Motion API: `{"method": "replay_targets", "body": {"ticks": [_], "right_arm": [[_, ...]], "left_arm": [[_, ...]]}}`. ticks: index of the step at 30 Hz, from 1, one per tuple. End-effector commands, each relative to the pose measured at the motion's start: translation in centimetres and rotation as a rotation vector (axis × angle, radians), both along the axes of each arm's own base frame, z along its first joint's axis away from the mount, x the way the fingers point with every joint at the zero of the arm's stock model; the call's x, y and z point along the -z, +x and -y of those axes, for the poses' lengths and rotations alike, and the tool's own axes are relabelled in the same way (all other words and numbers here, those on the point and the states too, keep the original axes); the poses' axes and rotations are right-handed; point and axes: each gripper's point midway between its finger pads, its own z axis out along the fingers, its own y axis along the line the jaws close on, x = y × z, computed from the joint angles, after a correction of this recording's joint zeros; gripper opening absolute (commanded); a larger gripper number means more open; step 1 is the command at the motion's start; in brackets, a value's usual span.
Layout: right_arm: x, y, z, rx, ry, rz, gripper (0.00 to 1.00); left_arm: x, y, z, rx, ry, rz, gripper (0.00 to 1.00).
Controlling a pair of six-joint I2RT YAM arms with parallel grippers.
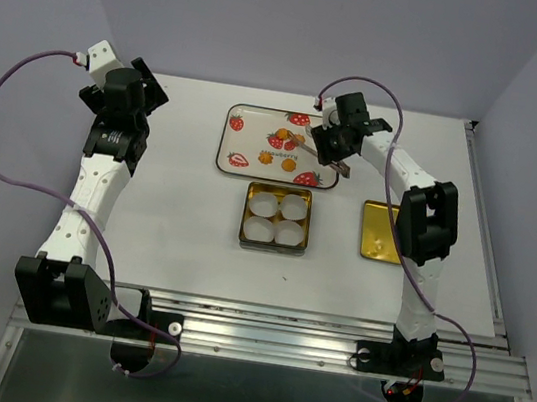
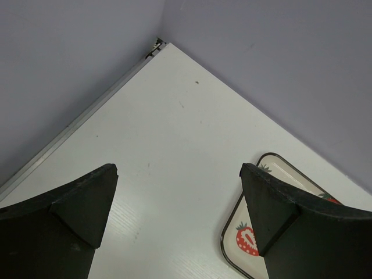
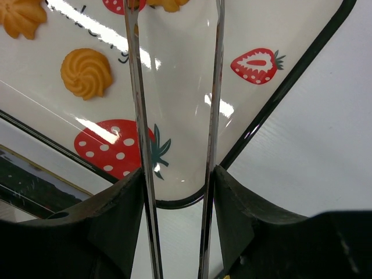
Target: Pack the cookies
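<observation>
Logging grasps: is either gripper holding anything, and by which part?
The right gripper holds metal tongs, clamped across both blades; the left gripper holds nothing.

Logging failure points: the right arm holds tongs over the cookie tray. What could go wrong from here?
The right gripper holds thin tongs; a small cookie could slip or crack between the blades.
The glossy tray may slide if the tips push on it.
The paper cups in the tin look light and could shift on release.

The tongs [image 3: 213, 116] and a cookie [image 3: 20, 14] run off the right wrist view's edges.
</observation>
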Motion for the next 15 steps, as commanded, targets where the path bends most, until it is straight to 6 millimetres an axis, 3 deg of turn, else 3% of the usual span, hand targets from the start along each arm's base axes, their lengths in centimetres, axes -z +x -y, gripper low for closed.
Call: {"method": "replay_targets", "body": {"ticks": [1, 8, 15], "right_arm": [[-2.67, 0.93, -1.05, -0.005, 0.043, 0.051, 0.53], [-2.81, 0.26, -1.25, -0.005, 0.064, 0.029, 0.5], [-3.57, 0.47, -1.17, 0.026, 0.073, 0.038, 0.4]], "left_arm": [[-2.88, 0.0, -0.5, -0.026, 0.004, 0.077, 0.99], [-2.97, -0.06, -0.45, -0.026, -0.003, 0.082, 0.99], [-3.32, -0.07, -0.39, -0.023, -0.007, 0.091, 0.99]]}}
